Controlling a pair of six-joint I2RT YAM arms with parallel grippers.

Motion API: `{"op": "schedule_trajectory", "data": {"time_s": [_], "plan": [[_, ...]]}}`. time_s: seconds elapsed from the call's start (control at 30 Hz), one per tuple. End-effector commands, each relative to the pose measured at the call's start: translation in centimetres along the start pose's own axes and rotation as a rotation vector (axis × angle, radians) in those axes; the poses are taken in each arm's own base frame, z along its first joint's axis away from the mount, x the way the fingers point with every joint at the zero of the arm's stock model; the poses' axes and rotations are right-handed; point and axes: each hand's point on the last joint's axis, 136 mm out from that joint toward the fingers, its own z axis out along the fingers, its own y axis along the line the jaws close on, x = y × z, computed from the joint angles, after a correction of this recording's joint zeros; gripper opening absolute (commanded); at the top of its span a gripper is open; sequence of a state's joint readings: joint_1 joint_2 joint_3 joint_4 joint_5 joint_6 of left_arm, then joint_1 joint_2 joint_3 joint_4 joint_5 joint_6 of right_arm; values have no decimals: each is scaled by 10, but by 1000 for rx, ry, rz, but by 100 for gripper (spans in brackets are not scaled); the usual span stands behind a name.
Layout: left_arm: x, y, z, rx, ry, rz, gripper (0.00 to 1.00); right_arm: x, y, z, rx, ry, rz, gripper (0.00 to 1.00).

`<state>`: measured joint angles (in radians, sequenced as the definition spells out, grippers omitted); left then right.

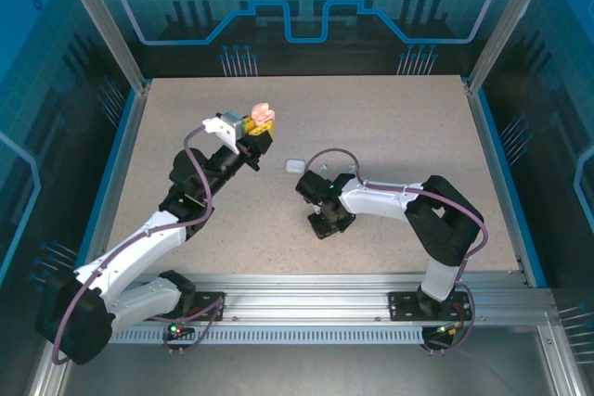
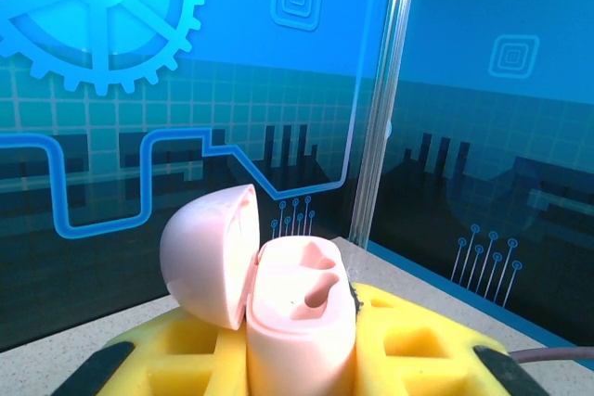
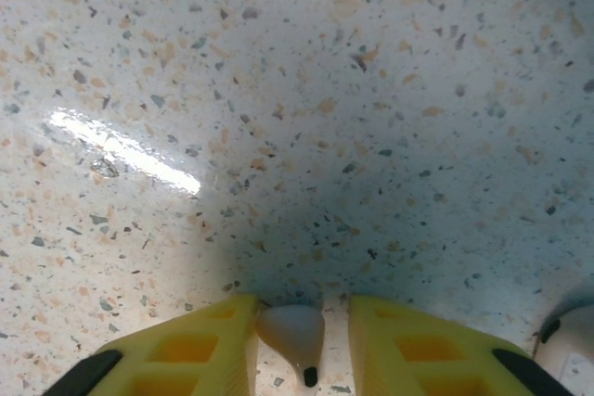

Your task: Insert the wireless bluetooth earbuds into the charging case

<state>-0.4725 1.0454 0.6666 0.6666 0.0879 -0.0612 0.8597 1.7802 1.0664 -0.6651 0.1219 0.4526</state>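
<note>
The left gripper (image 1: 258, 129) is clenched on the pink charging case (image 2: 302, 322). It holds the case upright above the table (image 1: 390, 118), at about 11 o'clock from the table's middle in the top view. The case is a glossy pale-pink oval. Its domed lid (image 2: 209, 257) hangs open toward 9 o'clock, baring two sculpted wells.

The right gripper (image 3: 302, 305) is down at the tabletop near the centre, unclenched, its yellow fingers (image 3: 186, 354) flanking a white earbud (image 3: 290, 329). The earbud is tiny and rounded, tapering to a dark-tipped stem that points to 6 o'clock in the wrist view. The finger at 9 o'clock seems to touch it, and a sliver of table shows beside the other. A small white case (image 1: 294, 166) lies at 11 o'clock of that gripper.
</note>
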Motion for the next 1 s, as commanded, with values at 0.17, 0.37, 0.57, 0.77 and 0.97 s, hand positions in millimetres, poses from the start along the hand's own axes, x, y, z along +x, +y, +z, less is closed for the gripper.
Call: {"op": "schedule_trajectory", "data": {"time_s": [0.17, 0.37, 0.57, 0.77, 0.97], "plan": [[-26, -13, -2, 57, -54, 7, 0, 8, 3, 8, -1, 18, 10, 16], [-29, -18, -5, 78, -61, 9, 0, -1, 6, -25, -41, -79, 38, 14], [-30, -24, -6, 116, -66, 17, 0, -19, 5, -80, -69, -233, 61, 13], [-19, -37, -9, 179, -58, 52, 0, -46, -5, -179, -69, -493, 51, 13], [-10, -53, -12, 223, -51, 119, 0, -66, -19, -296, -57, -789, 22, 13]]}}
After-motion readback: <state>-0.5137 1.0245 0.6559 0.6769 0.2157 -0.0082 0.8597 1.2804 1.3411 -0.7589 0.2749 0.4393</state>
